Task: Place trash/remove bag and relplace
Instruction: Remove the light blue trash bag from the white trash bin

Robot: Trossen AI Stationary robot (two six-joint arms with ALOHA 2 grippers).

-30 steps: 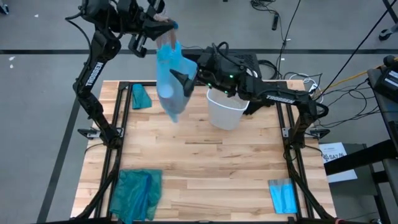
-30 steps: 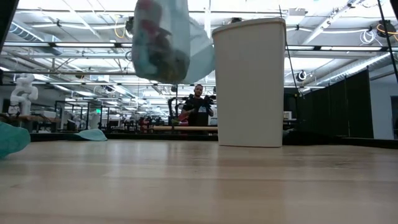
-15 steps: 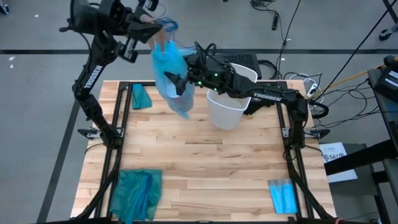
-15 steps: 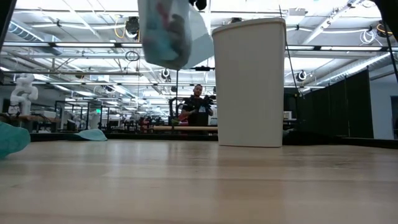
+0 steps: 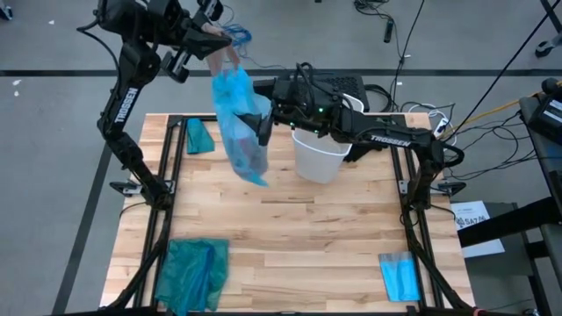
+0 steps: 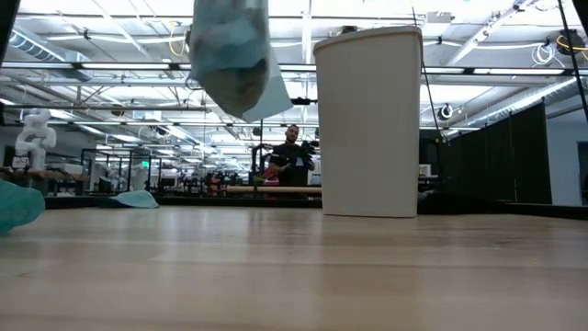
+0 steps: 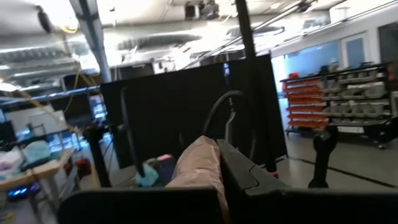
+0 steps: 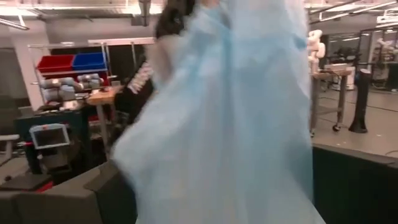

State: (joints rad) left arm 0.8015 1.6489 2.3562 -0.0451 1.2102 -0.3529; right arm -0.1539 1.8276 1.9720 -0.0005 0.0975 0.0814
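Bag (image 5: 239, 118) hangs slightly left of its spot a second ago, lower end sagging nearer table (image 5: 290, 237). Left gripper (image 5: 209, 26) holding its top sits a bit further left. Right gripper (image 5: 262, 127) swings back down against bag's side.

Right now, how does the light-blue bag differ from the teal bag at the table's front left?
The bag hangs in the air from the left gripper, lumpy with contents; the teal bag lies flat on the table, untouched. The bag is pale and translucent; the teal bag is darker green. Both are thin crinkly plastic.
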